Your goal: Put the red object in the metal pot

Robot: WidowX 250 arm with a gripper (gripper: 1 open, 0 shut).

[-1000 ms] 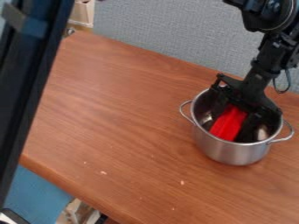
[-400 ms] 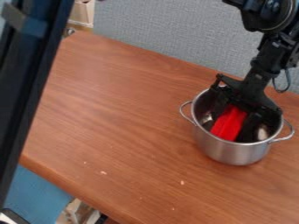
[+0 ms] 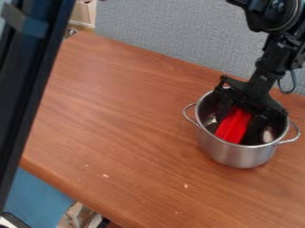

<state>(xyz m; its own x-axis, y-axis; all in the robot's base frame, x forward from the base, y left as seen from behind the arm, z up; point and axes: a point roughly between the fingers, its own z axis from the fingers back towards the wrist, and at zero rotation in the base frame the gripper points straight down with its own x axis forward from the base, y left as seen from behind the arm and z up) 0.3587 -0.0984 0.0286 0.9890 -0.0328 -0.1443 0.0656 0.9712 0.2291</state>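
- Nothing has shifted since the earlier pictures: arm, pot and block sit exactly as they did a second ago.
- Reaching down from the upper right, the black robot arm (image 3: 276, 53) has its black pincer (image 3: 247, 111) lowered inside the round shiny stainless-steel pot (image 3: 241, 153).
- That pincer is clenched around the upper end of the bright red elongated rectangular block (image 3: 234, 126).
- Leaning at a slant, the red block lies within the pot, its lower end down toward the near-left inner wall.
- One small side handle shows on the pot's left rim and another on its right.
- Carrying the pot is a reddish-brown wood-grain tabletop (image 3: 119, 107); the pot stands near its right part, and a few pale specks dot the near edge.
- Behind the tabletop runs a grey-blue wall panel (image 3: 167, 27).
- Along the left edge a dark slanted post (image 3: 27, 98) crosses the view close to the camera, blurred.
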